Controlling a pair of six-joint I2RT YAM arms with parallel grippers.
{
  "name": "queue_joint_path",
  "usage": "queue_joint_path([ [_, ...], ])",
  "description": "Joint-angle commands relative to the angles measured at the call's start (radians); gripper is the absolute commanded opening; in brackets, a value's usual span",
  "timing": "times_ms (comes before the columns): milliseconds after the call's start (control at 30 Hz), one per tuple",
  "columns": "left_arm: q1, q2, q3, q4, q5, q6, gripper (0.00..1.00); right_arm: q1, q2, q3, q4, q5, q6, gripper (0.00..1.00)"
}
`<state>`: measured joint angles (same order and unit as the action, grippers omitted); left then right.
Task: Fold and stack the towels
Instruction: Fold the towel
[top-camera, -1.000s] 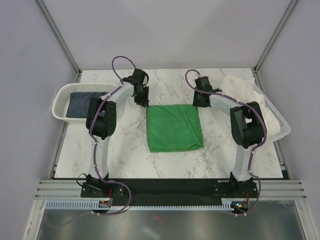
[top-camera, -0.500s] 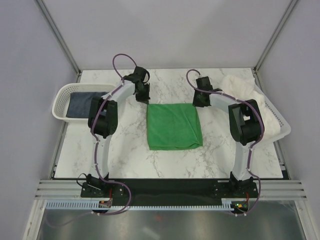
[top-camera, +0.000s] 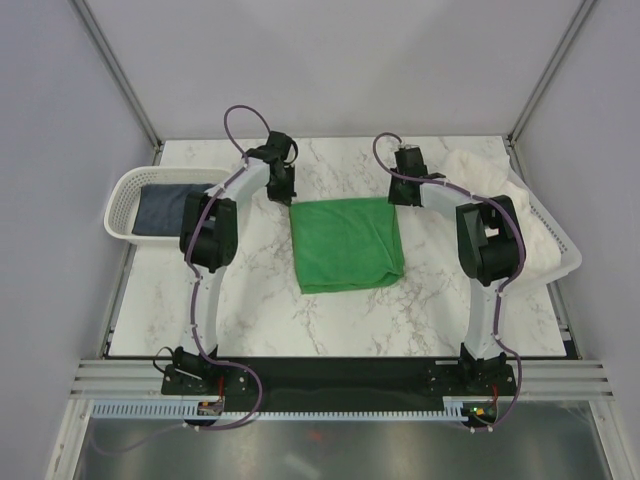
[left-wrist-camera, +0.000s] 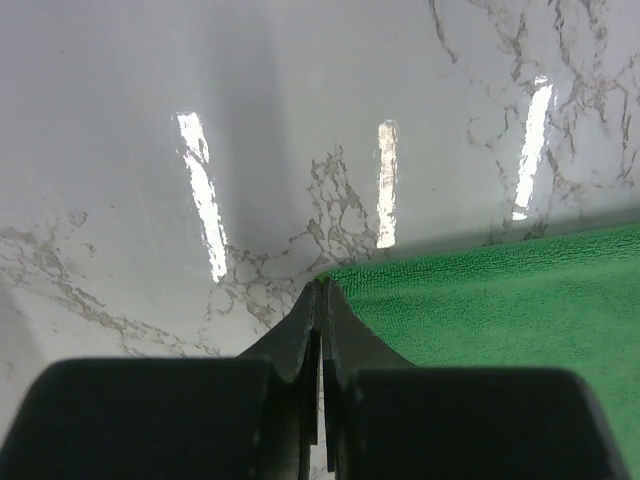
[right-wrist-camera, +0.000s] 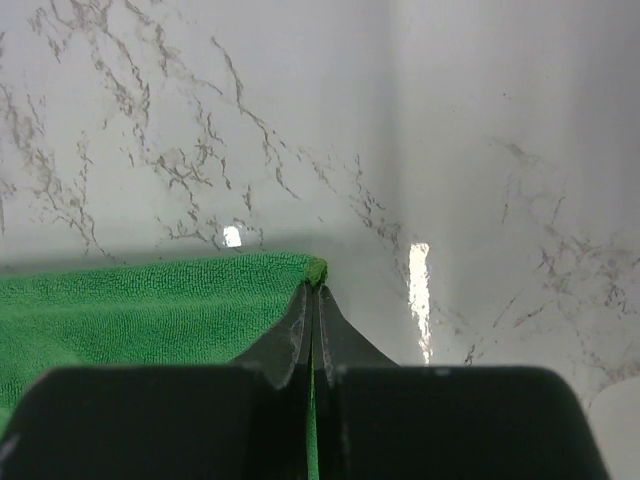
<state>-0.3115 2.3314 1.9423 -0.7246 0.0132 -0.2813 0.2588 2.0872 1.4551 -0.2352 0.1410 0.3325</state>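
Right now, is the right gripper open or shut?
Shut: the right gripper has its fingers pressed together, pinching a corner of the green towel.

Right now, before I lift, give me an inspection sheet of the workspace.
Surface: glossy marble table.
Job's things: green towel spread at centre; navy towel in left basket; white towel heaped in right basket.
Clutter: nothing seen.
Grippers: left gripper shut on green towel's far-left corner; right gripper shut on its far-right corner.
Cables: purple cables loop above both wrists, clear of the towel.
Surroundings: grey walls, metal frame posts.
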Motion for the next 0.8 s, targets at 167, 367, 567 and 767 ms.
queue_joint_path([
  [167,0.008,-0.016,0.066,-0.016,0.065,-0.002,0.26,-0.006,0.017,0.079,0.066,-0.121,-0.029,0.1],
  [367,0.008,-0.196,0.021,-0.039,0.081,-0.016,0.5,-0.006,-0.163,0.028,-0.077,-0.032,0.036,0.44],
  [567,-0.006,-0.407,-0.173,-0.046,0.039,-0.029,0.54,-0.004,-0.361,-0.109,-0.199,-0.069,0.111,0.45],
  [767,-0.096,-0.693,-0.618,0.097,0.051,-0.084,0.51,-0.004,-0.457,-0.298,-0.217,-0.179,0.111,0.31],
])
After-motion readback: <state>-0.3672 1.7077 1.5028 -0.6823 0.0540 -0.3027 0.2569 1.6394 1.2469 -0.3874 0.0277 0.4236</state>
